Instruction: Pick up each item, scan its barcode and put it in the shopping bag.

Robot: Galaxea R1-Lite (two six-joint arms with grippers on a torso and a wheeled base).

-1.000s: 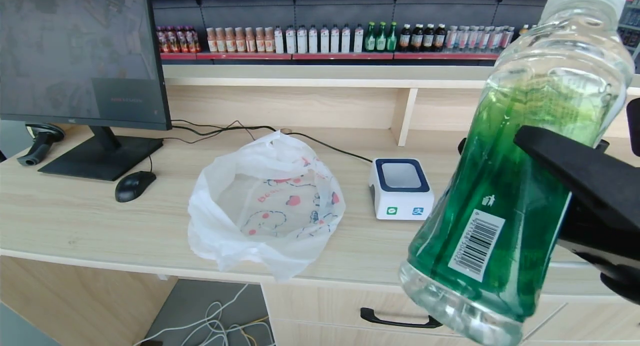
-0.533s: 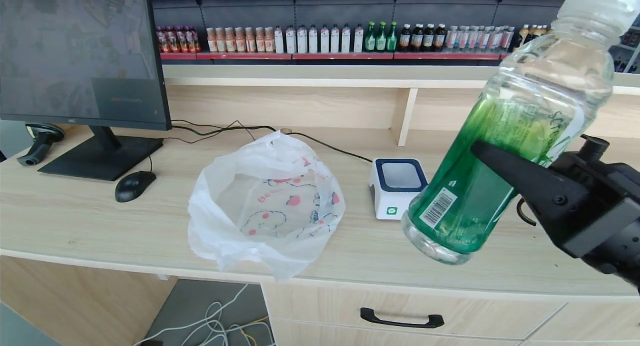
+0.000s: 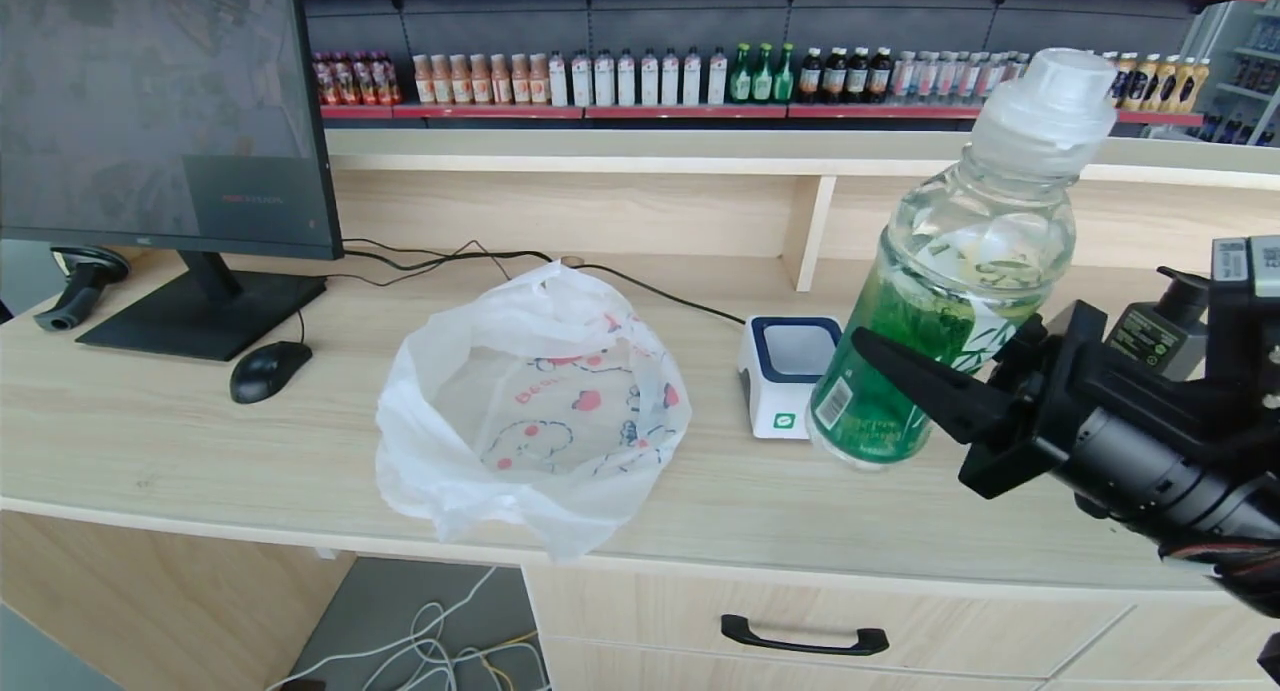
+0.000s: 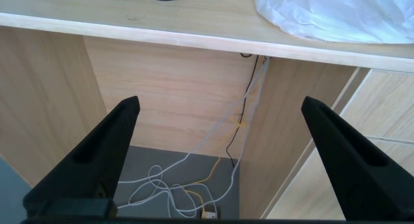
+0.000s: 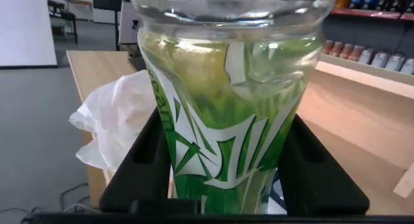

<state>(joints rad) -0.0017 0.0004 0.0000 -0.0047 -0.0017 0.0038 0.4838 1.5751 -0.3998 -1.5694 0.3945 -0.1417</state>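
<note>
Right gripper (image 3: 925,371): my fingers clamped on the bottle (image 3: 950,261), held tilted above the counter (image 3: 200,441), just right of the scanner (image 3: 790,371). Head view gives the barcode (image 3: 833,403) low on its left side; right wrist view gives both fingers (image 5: 145,159) against the label. Bag (image 3: 530,401): open, left of the scanner. Left gripper (image 4: 220,107): fingers spread, nothing held, above and out past the counter's near edge

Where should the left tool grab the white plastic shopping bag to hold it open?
Pinch the raised rim of the white plastic shopping bag on its left side, coming from the left over the wooden counter. That edge seems to stand up free, nearest the open left tool, and keeps the mouth clear for the clear green plastic bottle.
</note>
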